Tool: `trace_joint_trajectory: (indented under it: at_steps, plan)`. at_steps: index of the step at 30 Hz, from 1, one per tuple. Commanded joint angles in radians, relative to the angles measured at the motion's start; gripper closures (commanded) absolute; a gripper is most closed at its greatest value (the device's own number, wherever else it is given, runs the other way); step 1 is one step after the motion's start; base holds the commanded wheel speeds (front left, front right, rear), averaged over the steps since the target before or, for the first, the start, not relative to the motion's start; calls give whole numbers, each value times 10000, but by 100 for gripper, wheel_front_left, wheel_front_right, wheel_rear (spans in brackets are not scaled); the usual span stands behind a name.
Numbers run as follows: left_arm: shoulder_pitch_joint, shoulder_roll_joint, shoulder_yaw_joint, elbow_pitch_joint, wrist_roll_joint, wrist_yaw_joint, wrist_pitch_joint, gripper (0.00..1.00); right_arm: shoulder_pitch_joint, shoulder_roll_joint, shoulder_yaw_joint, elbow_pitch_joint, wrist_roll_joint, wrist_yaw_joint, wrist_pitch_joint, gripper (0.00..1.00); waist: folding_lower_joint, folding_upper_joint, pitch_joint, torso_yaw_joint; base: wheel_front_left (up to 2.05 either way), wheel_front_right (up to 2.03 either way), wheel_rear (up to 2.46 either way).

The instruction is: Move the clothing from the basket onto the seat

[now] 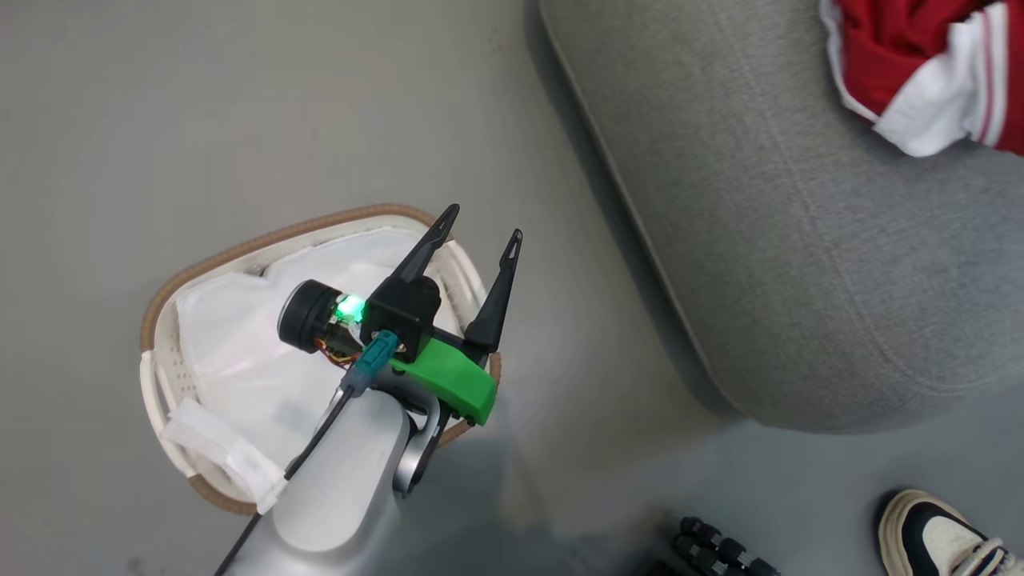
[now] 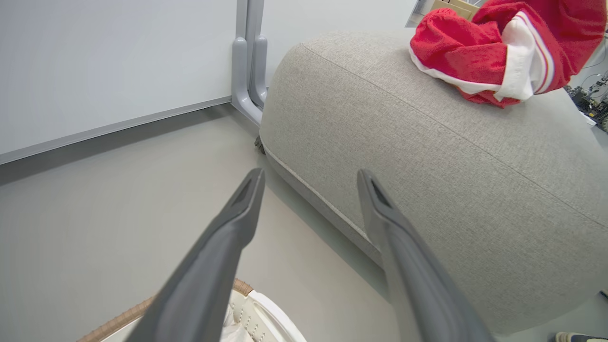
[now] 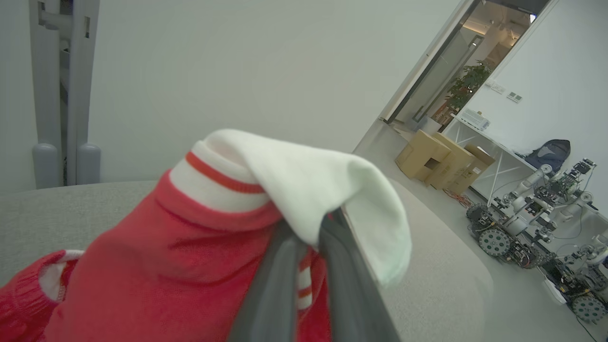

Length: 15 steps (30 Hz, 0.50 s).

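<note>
On the seat (image 1: 800,240) (image 2: 427,166) (image 3: 57,213), at its far top, lies one heap of red-and-white clothing (image 1: 904,56) (image 2: 456,52) (image 3: 166,266); how many garments it holds I cannot tell. One basket (image 1: 240,252) (image 2: 118,323) stands on the floor beside the one seat, its white liner (image 1: 240,336) showing. One shoe (image 1: 936,540) sits at the head view's lower right. The left gripper (image 1: 484,224) (image 2: 311,175) hovers over the basket's rim, its forearm rising from below and its fingers spread, empty and pointing toward the seat. The right gripper (image 3: 311,232) has its fingers pinched together on the clothing, a white panel draped over their tips.
</note>
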Motion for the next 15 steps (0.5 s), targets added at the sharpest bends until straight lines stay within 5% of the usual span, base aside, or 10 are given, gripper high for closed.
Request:
trace_joint_trajectory:
  at_steps: [1, 3, 4, 5, 15]
  plan:
    - [-228, 30, 33, -17, 52, 53, 4, 0, 137, 53, -260, 211, -159, -14, -1, 100, -1, -1, 605, 601, 0, 0, 0]
    - [-246, 27, 119, -4, 73, 67, 4, 0, 307, 274, -489, 371, -239, -14, -3, 92, -1, -1, 685, 679, 0, 0, 0]
    - [-253, 28, 166, -7, 106, 80, 4, 0, 319, 376, -576, 385, -226, -14, -1, 40, -1, -1, 701, 689, 0, 0, 0]
    - [-256, 33, 230, -30, 148, 91, 4, 0, 375, 488, -716, 337, -162, -14, -2, 0, -1, -1, 702, 693, 0, 0, 0]
    - [230, 23, 958, -299, 242, 195, 4, 0, 2440, 1542, -1313, -1089, -284, -14, -1, 0, -1, -1, -57, 714, 0, 0, 0]
